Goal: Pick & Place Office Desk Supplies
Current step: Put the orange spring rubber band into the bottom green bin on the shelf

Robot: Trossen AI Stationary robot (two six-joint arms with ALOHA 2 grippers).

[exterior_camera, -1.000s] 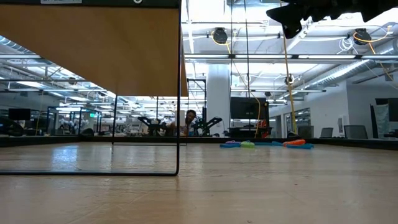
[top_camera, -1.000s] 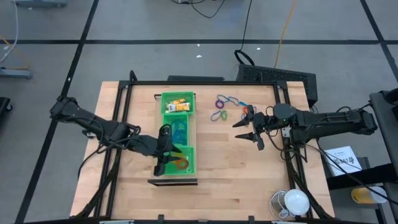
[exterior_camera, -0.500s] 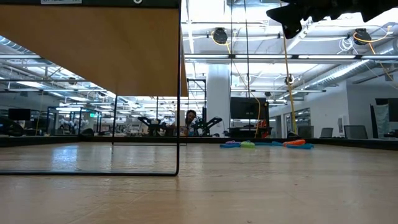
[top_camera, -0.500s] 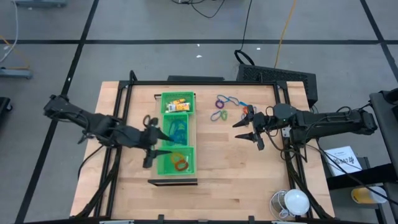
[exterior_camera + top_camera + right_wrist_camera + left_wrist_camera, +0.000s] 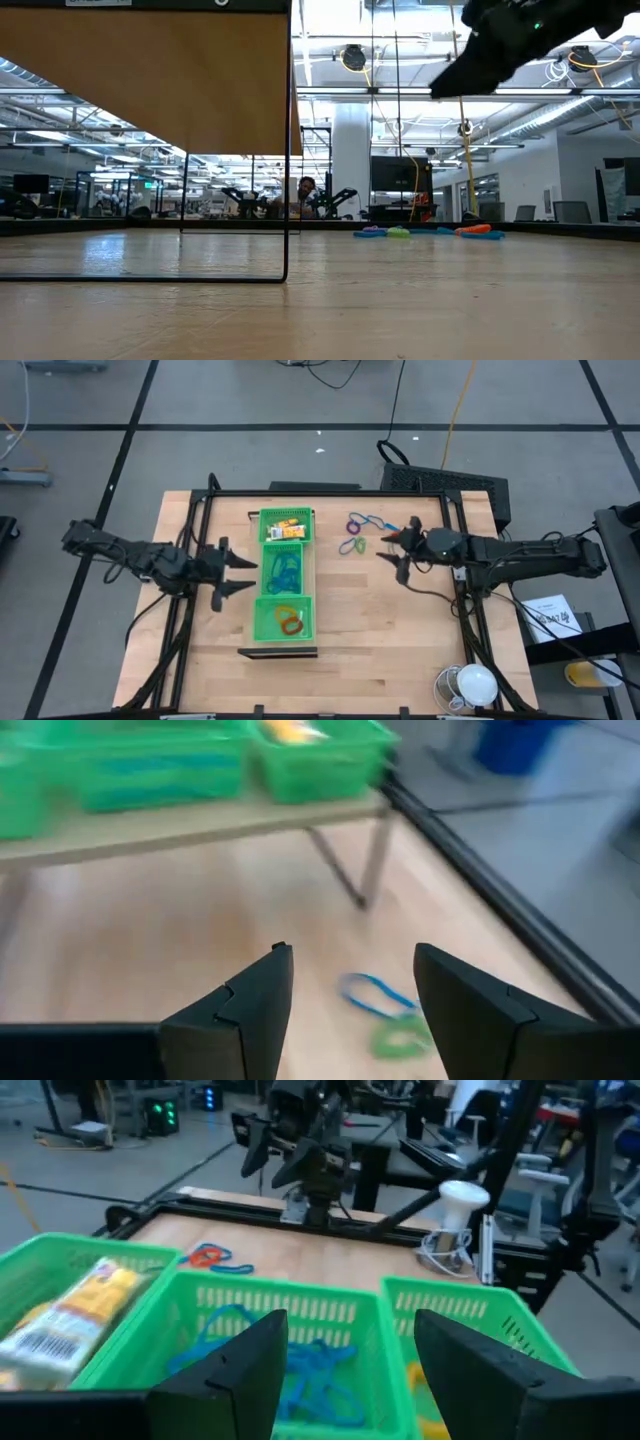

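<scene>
No writing is legible; a yellow packet [image 5: 75, 1312] in the long green plastic three-compartment tray [image 5: 308, 622] bears a barcode and other print. The left gripper [image 5: 232, 570], fingers spread, hovers just beside the tray's blue loops [image 5: 284, 568]. The right gripper [image 5: 398, 547], also spread and empty, hangs near loose coloured loops [image 5: 356, 532] on the wooden table [image 5: 400, 650]. Only the left wrist view shows the barcode.
</scene>
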